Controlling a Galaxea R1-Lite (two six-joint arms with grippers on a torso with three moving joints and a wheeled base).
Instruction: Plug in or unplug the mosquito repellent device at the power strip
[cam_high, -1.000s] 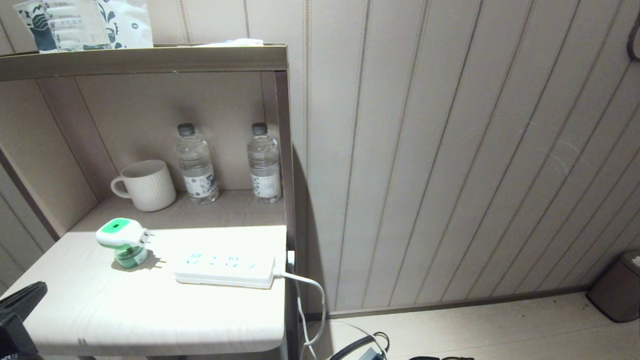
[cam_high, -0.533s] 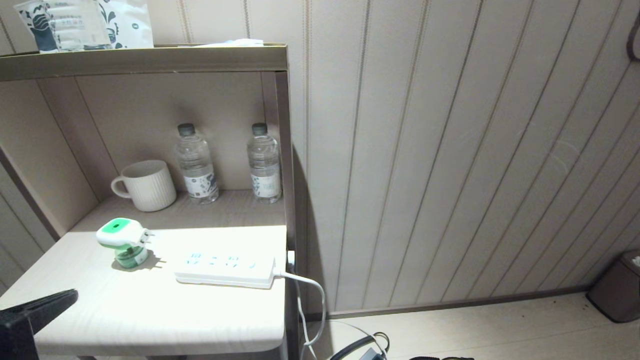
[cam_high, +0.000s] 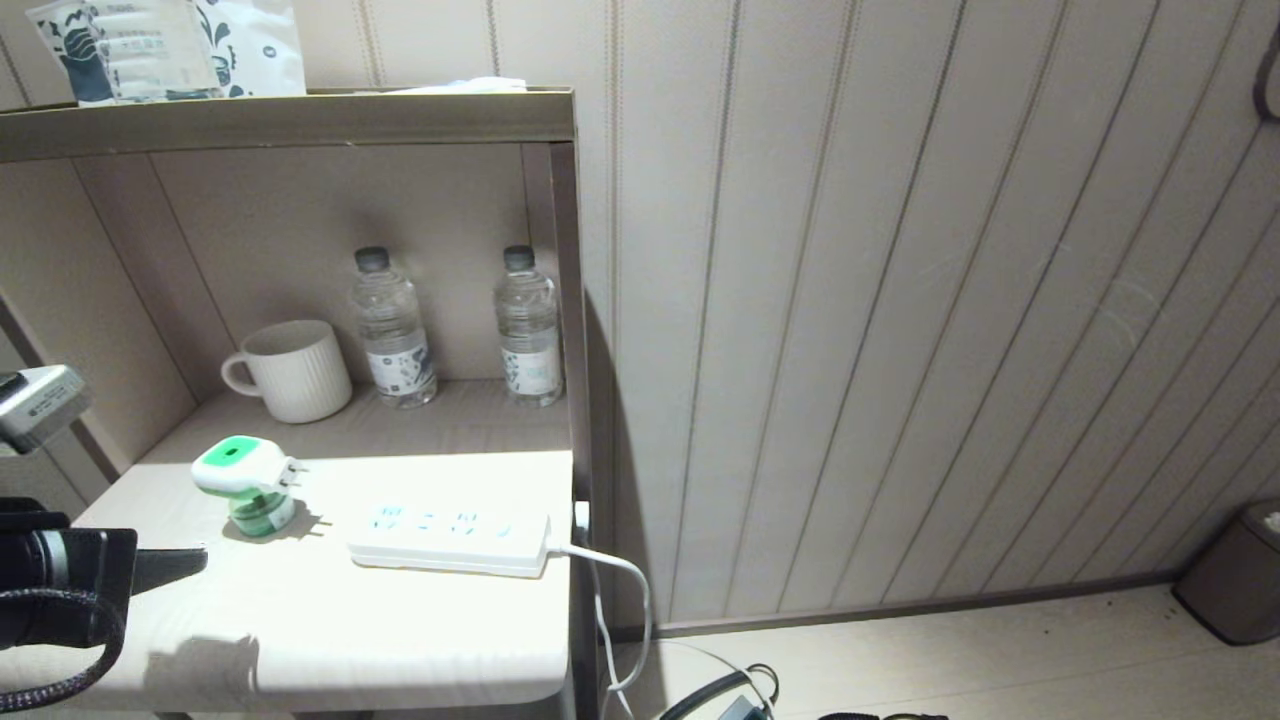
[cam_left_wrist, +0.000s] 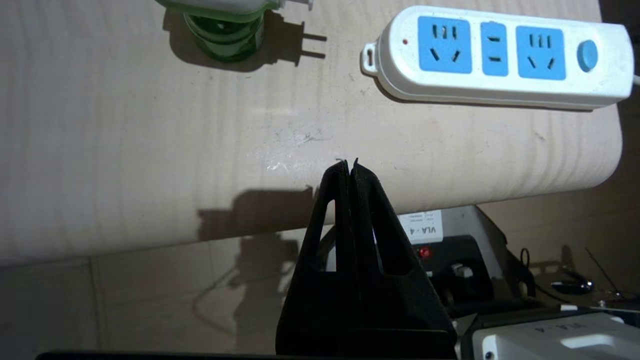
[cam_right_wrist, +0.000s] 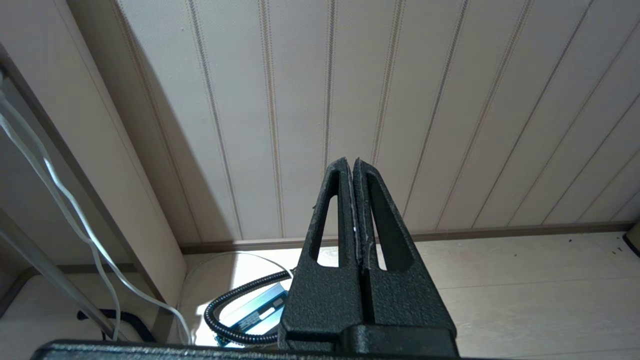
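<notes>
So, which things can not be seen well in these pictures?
- Mosquito repellent device: the left wrist view's edge cuts off its cap.
- Power strip: glare washes out its sockets in the head view.
- Water bottles: label text too small in the head view.
- Left gripper: shut; the head view's edge cuts off most of its arm.
- Right gripper: shut, absent from the head view.

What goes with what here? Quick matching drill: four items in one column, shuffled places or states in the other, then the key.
Items
1. green-and-white mosquito repellent device
2. flat white power strip
3. black left gripper
4. ribbed white ceramic mug

Places or states
A. at the back of the shelf, beside two clear water bottles
B. shut, over the tabletop's near left part
C. standing on the table, unplugged
D. lying flat, sockets empty

Pairs: 1-C, 2-D, 3-B, 4-A
</notes>
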